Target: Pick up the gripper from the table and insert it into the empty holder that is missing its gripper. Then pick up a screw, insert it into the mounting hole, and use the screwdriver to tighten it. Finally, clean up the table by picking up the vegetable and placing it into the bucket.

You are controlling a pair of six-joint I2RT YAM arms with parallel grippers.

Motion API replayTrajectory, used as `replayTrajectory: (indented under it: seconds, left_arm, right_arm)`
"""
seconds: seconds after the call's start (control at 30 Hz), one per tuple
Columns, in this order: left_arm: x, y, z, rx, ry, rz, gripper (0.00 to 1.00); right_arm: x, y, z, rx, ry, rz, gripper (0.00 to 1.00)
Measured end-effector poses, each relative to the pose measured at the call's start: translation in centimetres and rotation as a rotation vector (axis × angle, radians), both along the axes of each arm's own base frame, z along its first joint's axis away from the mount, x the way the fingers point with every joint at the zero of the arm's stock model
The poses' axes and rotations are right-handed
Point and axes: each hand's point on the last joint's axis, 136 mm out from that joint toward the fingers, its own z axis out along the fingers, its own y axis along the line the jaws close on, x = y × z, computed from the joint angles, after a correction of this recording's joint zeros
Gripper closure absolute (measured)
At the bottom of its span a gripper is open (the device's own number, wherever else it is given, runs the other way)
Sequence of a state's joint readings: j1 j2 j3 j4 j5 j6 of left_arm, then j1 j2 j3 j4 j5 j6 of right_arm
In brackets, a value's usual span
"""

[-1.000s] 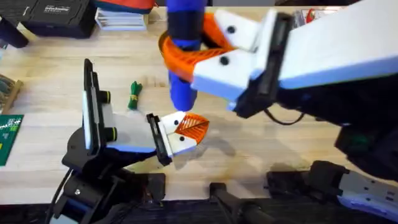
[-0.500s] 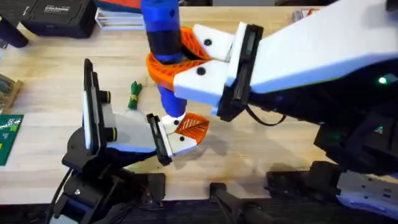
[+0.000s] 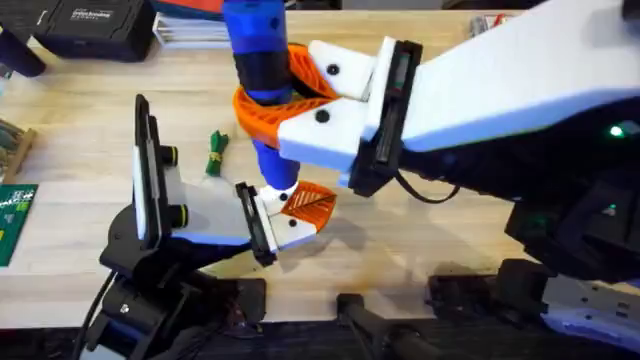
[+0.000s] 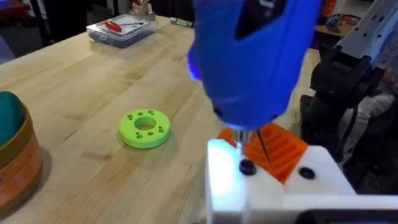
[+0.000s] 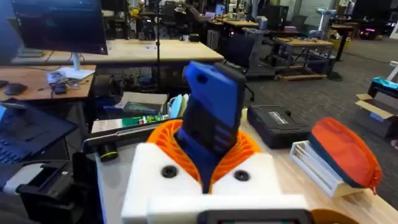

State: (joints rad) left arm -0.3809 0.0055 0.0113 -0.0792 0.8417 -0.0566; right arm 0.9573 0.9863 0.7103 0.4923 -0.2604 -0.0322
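in the overhead view, upper centre, the right gripper (image 3: 285, 95) has scarcely shifted since half a second ago, still clamped on the screwdriver (image 3: 262, 70), whose lower end meets the gripper (image 3: 295, 210) on the holder (image 3: 255, 222) at centre. the vegetable (image 3: 215, 152) lies to its upper left. in the left wrist view, the driver tip touches a screw (image 4: 247, 167) at lower centre; whether the left gripper's own fingers are apart or together cannot be told. in the right wrist view, orange pads (image 5: 239, 152) pinch the blue body.
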Motion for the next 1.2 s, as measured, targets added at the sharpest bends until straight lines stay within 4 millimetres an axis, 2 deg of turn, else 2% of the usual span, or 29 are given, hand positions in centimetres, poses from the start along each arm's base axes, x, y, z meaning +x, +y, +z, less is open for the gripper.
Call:
replayTrajectory:
  seconds: [1.2]
  left_arm:
    - [0.1, 0.0, 0.0, -0.004, 0.012, 0.004, 0.997]
  right_arm:
    - [0.2, 0.5, -1.1, -0.020, 0.051, 0.012, 0.977]
